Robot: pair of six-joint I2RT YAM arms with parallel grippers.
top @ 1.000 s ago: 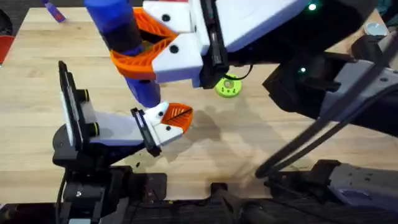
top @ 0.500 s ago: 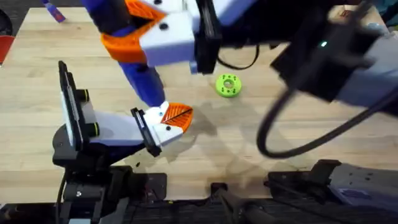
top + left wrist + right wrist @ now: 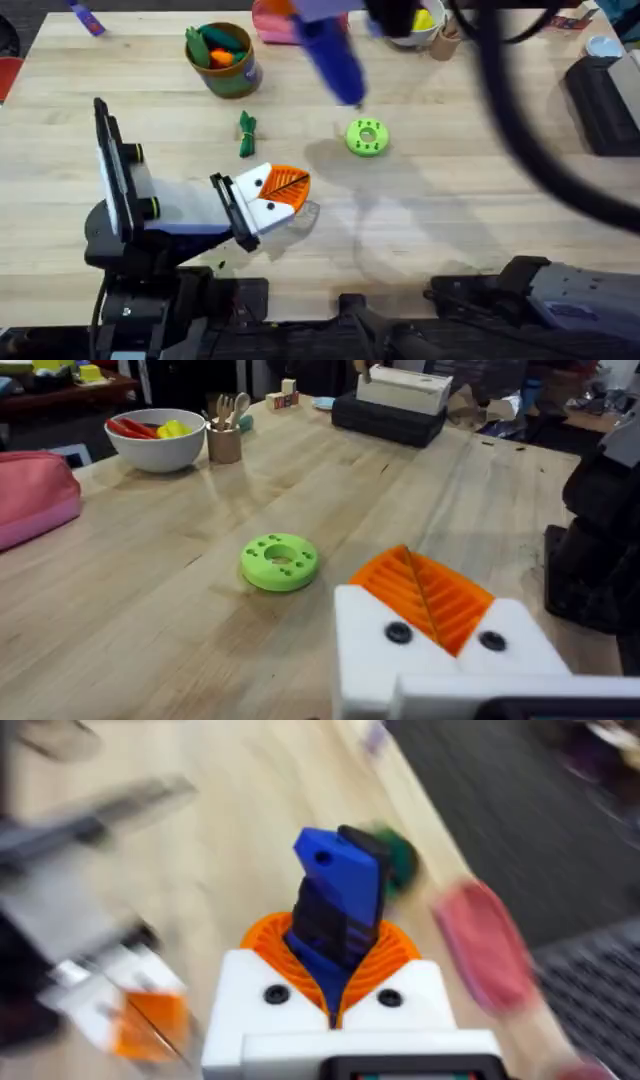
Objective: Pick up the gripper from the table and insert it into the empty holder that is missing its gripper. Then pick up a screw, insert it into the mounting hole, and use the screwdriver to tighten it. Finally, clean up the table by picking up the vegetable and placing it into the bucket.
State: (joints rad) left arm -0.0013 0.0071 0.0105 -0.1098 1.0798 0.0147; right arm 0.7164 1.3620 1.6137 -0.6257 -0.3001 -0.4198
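Two arms over the desk, right gripper clenched around the blue screwdriver near the far edge, left gripper resting mid-desk, fingers' state unclear, vegetable beside the bucket, no legible writing.

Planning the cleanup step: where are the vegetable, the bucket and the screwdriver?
vegetable point(image 3: 246, 134), overhead view, middle of its leafy body.
bucket point(image 3: 238, 76), overhead view, green side wall.
screwdriver point(image 3: 336, 900), right wrist view, blue handle held between the fingers.

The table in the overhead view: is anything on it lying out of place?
Yes. The vegetable lies loose on the table, beside the bucket and not in it. The right pincer holds the screwdriver.
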